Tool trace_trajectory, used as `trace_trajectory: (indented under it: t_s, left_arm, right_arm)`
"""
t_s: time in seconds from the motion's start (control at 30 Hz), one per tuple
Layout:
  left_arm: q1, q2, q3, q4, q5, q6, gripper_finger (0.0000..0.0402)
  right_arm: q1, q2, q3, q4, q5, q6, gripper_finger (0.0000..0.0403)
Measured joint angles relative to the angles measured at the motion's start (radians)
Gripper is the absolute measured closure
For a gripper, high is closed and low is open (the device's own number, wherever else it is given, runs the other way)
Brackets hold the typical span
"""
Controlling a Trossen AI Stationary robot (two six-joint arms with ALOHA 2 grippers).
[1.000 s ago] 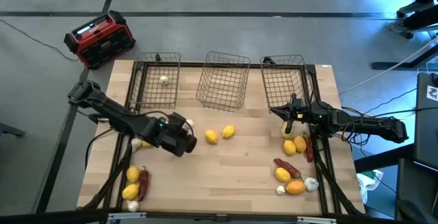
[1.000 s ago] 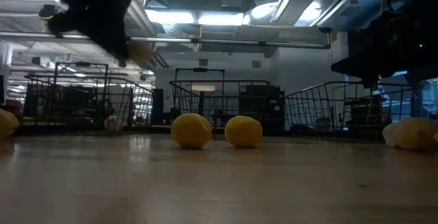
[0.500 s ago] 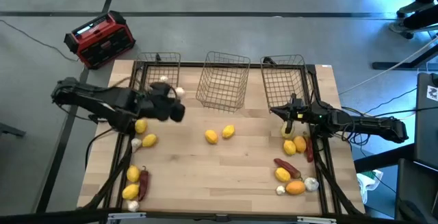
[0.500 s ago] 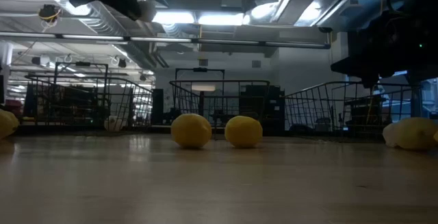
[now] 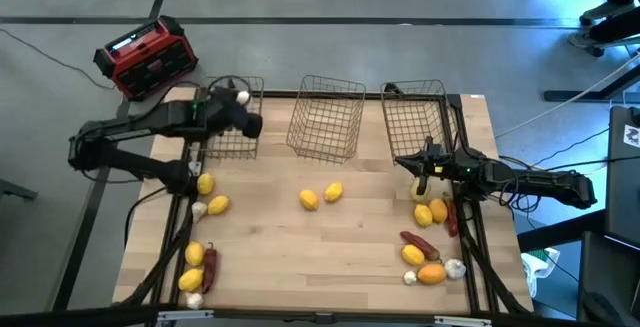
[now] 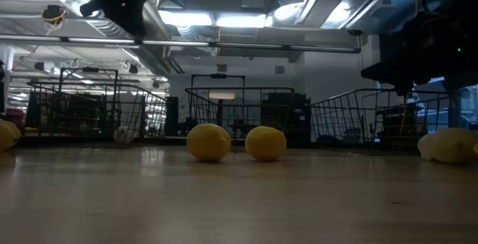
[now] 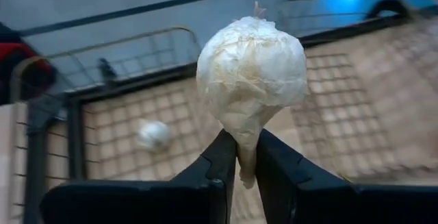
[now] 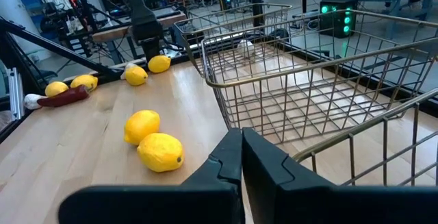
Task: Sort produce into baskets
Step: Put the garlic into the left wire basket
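no readable text, labels or signs

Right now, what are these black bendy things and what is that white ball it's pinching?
They are two robot arms at a wooden table. Each ends in a gripper, a pincer with two fingers. One picture looks straight down from above, one peeks across the table top, and two come from little cameras on the arms' wrists. The left gripper pinches a white garlic bulb by its stem, above the left wire basket, where another white bulb already lies. The right gripper is shut and empty, beside the right basket; the middle basket is empty. Lemons, red peppers and more bulbs are scattered on the table, waiting to be sorted.
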Motion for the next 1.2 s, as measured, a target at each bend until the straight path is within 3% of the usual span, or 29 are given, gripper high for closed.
trace_trajectory:
  t_s: [0.5,0.83,1.2]
  left_arm:
    - [0.377,0.194,0.000,-0.022,0.214,0.236,0.0356]
    - [0.503,0.317,-0.006,-0.025,0.375,0.330,0.0356]
    - [0.535,0.328,-0.183,0.023,0.419,0.313,0.0356]
  right_arm:
    - [0.000,0.000,0.000,-0.002,0.000,-0.004,0.0388]
    - [0.000,0.000,0.000,-0.008,-0.011,0.019,0.0388]
    - [0.000,0.000,0.000,-0.008,-0.011,0.019,0.0388]
